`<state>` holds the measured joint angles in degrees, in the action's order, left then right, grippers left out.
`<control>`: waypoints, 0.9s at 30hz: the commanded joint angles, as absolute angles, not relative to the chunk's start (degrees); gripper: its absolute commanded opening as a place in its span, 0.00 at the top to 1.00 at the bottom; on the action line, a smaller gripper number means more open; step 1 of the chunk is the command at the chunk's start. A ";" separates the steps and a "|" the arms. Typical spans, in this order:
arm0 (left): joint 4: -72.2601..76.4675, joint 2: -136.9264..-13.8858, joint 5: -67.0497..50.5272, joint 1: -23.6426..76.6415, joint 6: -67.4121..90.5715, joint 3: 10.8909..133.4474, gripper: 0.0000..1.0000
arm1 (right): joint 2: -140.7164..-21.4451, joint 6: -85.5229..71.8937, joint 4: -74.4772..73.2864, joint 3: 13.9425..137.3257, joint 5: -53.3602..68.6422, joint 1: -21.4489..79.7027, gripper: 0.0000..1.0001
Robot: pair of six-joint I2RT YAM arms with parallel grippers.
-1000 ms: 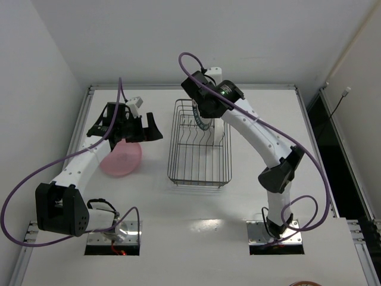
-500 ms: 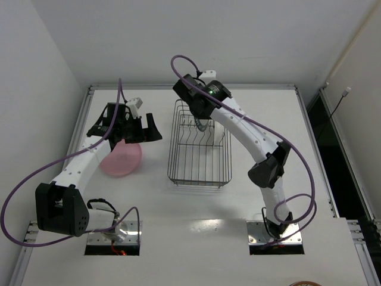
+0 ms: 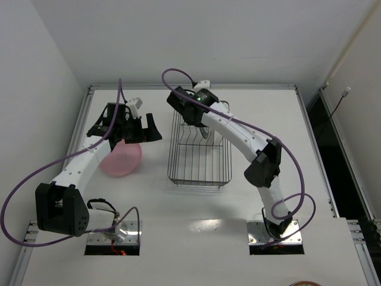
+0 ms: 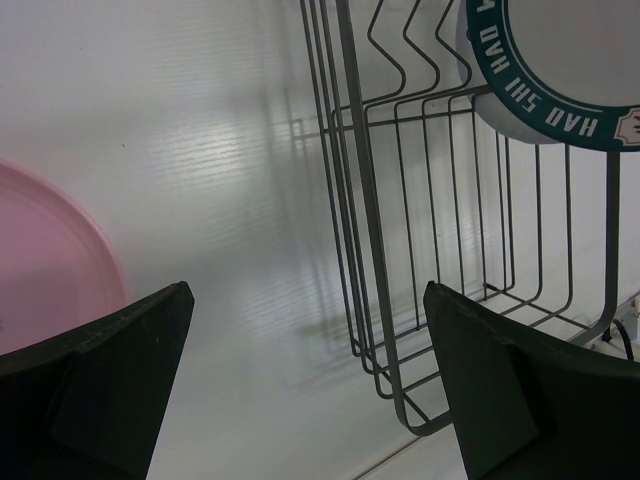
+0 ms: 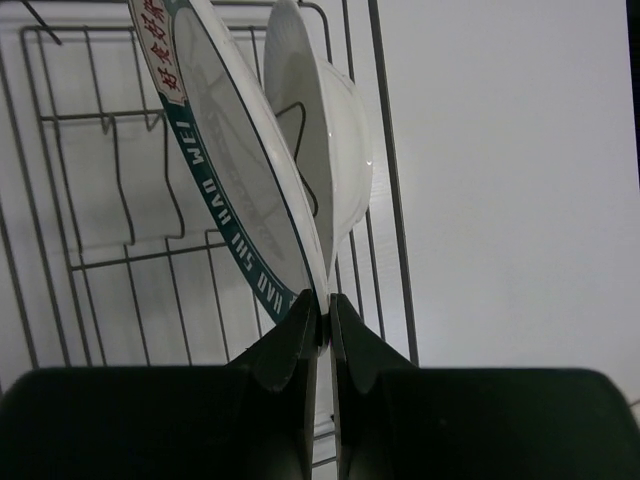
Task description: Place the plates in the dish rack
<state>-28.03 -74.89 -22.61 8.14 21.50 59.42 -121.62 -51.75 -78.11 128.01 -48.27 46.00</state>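
Right gripper: fingers pressed together, pinching the upper rim of the green-rimmed plate. The plate is held on edge, tilted, over the far end of the dish rack.
Just beyond the held plate: white plate, standing between prongs; whether the two touch cannot be told.
Step in hand: slotting the held plate.
Next move, by judgement: lower it between free prongs beside the white plate, then let go.
Room: unfilled prongs run from the tool toward its base; a rack side wire lies close alongside.
Left gripper: spread wide, empty. Below it, the pink plate lies on the table, just beside the rack.
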 commanded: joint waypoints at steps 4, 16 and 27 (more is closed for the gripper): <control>-28.30 -73.74 -22.68 7.47 22.06 61.00 0.00 | -117.07 -56.59 -80.77 122.97 -51.77 45.97 1.00; -28.30 -74.27 -22.68 7.47 22.06 61.00 0.00 | -114.61 -57.83 -80.77 126.56 -52.29 44.74 1.00; -28.30 -74.27 -23.20 7.47 22.06 61.00 0.00 | -114.08 -58.36 -80.77 123.05 -52.82 44.12 1.00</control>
